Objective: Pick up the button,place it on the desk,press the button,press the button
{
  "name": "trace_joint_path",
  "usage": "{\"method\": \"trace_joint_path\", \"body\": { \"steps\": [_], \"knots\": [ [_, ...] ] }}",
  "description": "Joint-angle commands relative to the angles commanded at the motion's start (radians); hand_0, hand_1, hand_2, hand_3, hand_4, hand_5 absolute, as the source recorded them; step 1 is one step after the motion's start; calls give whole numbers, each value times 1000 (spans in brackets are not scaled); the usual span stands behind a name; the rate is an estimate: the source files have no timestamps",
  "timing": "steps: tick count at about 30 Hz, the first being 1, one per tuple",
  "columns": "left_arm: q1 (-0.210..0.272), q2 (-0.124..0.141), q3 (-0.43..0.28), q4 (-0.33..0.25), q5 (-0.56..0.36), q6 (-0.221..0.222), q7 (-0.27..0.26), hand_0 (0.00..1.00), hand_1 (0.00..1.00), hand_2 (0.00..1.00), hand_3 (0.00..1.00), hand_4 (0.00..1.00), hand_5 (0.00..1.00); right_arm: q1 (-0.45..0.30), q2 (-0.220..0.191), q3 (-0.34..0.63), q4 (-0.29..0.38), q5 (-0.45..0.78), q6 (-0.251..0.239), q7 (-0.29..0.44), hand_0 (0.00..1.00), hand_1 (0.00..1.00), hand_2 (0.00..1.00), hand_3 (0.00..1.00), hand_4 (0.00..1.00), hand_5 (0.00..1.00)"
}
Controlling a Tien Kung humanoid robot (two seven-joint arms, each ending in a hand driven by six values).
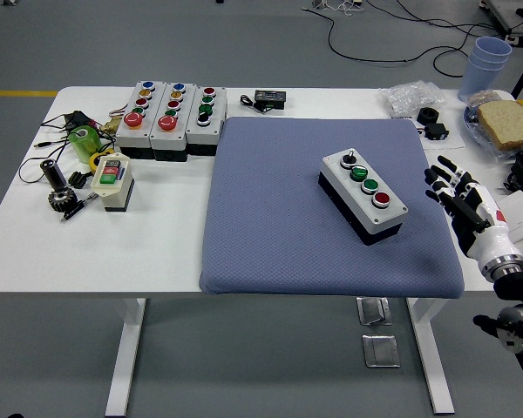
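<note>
We find the button box [363, 195] lying askew on the blue mat [270, 226], right of centre, w/ a toggle, two green caps and one red cap along its top. The right hand [458, 193] hovers just beside the mat's right edge, fingers apart and holding nothing; left arm not seen. Risks, in our judgement: the box sits diagonal, so a straight-in grasp may slip or rotate it; soft mat may let it tilt during a press; neighbouring caps are close, so wrong-button contact is poss.

Your button box [363, 193] centre frame shows matt grey plastic with glossy caps, you've got dimpled blue cloth mat [279, 218] beneath, smooth white table [35, 252], translucent plastic cups [488, 57] upper right
</note>
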Motion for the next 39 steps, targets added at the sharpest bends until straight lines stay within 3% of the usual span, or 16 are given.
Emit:
{"method": "trace_joint_path", "body": {
  "steps": [7, 15, 20, 26, 39],
  "knots": [
    [2, 0, 0, 0, 3, -2, -1, 650, 634, 633, 553, 327, 862, 26, -8, -27, 18, -247, -10, -70, 969, 915, 966, 973, 998, 172],
    [-1, 1, -3, 0, 0, -3, -1, 650, 634, 632, 552, 326, 864, 97, 0, -97, 10, -563, 43, -158, 998, 935, 980, 979, 998, 162],
    [-6, 1, -2, 0, -4, -3, -3, 651, 634, 632, 552, 325, 857, 152, 28, -138, -23, -596, 62, -207, 998, 943, 984, 985, 998, 160],
    [-11, 2, -1, 0, -13, -5, -2, 650, 635, 632, 552, 324, 859, 245, 97, -162, -117, -616, 63, -283, 998, 947, 995, 990, 998, 194],
    [-15, 3, -4, 0, -17, -6, 0, 651, 634, 632, 552, 325, 858, 353, 160, -195, -238, -707, 88, -423, 998, 948, 998, 993, 998, 215]
  ]
}}
